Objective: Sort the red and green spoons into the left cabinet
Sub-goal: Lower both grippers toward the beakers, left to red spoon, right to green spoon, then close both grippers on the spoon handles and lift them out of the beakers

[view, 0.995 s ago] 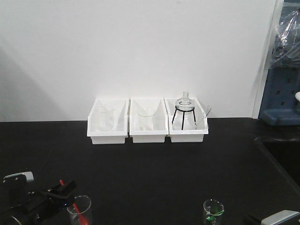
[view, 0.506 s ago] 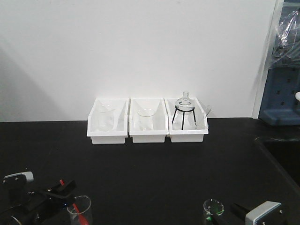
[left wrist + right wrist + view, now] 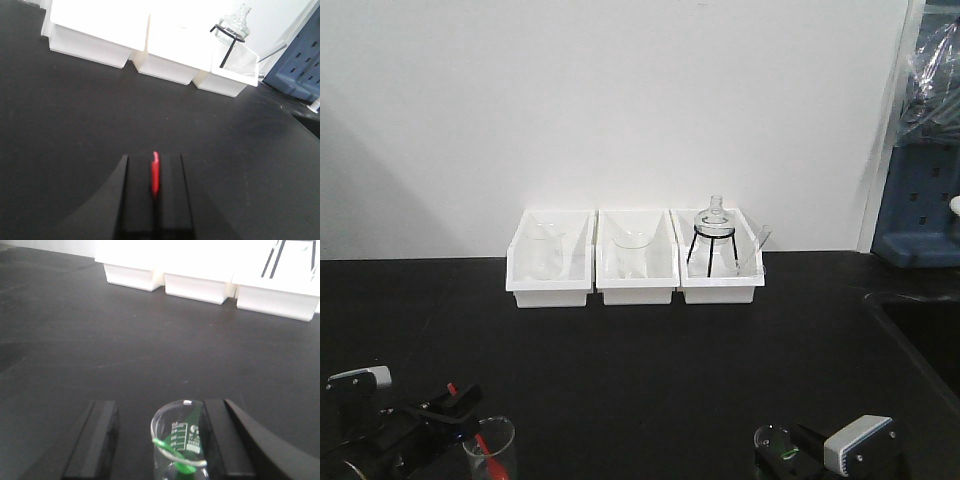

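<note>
Spoons are both standing in glass beakers; neither is sitting in the cabinet yet, and no cabinet is showing. The left pincer [image 3: 152,160] is pinching the red spoon [image 3: 155,177] between its fingers. The right pincer [image 3: 159,402] is opening wide around a glass beaker [image 3: 192,435], and the green spoon [image 3: 170,452] is leaning inside it.

L arm [image 3: 380,435] sits low at the near-left corner of the front view, wrist angled fwd and to the right. L tool [image 3: 154,159] points fwd, both dark fingers [image 3: 137,190] drawn close together, pinching red spoon [image 3: 155,175] betw. them. R arm [image 3: 855,445] is low at near-right, aimed left-fwd. R tool [image 3: 160,405] has its fingers spread wide apart, roughly parallel, just above worktop level.
</note>
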`<state>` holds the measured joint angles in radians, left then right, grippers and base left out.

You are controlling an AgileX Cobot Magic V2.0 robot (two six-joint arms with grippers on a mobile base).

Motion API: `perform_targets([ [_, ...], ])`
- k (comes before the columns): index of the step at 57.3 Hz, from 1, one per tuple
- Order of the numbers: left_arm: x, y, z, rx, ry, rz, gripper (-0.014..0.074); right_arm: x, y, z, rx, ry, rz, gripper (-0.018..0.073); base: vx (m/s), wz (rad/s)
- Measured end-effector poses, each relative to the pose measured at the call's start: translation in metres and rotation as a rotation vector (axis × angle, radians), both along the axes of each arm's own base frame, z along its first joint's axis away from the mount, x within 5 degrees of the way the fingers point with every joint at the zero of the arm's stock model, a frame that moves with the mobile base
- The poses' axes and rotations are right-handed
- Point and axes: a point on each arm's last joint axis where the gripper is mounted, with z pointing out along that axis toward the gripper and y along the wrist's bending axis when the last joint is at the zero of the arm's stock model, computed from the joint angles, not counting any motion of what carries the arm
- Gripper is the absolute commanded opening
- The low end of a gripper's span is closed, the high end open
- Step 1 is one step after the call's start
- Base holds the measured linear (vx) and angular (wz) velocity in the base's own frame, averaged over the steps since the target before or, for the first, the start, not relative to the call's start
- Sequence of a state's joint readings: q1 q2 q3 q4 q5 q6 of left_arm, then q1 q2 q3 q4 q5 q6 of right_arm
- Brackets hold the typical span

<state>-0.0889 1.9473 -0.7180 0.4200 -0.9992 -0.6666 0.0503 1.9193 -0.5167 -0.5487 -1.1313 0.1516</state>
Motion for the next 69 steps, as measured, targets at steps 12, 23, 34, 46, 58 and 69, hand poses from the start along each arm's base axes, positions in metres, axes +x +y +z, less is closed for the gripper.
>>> perform_targets([
  [12,0.000,0.000,0.000,0.000,0.000,0.000,-0.0008,0.000,0.000,-0.001,0.000,0.004,0.001,0.0264,0.00,0.00],
  [23,0.000,0.000,0.000,0.001,-0.001,0.000,-0.0008,0.000,0.000,-0.001,0.000,0.004,0.002,0.0123,0.00,0.00],
  [34,0.000,0.000,0.000,0.003,-0.001,0.000,-0.0008,0.000,0.000,-0.001,0.000,0.004,0.001,0.0013,0.00,0.00],
  [46,0.000,-0.001,0.003,-0.012,-0.032,-0.007,-0.0008,0.000,0.000,-0.001,0.013,0.012,-0.001,-0.0011,0.00,0.00],
  [58,0.000,-0.002,0.007,-0.032,-0.072,-0.014,-0.0008,0.000,0.000,0.000,0.047,0.030,-0.010,-0.0009,0.00,0.00],
  [69,0.000,-0.002,0.008,-0.035,-0.078,-0.015,-0.0008,0.000,0.000,0.021,0.041,-0.022,-0.017,-0.0009,0.00,0.00],
])
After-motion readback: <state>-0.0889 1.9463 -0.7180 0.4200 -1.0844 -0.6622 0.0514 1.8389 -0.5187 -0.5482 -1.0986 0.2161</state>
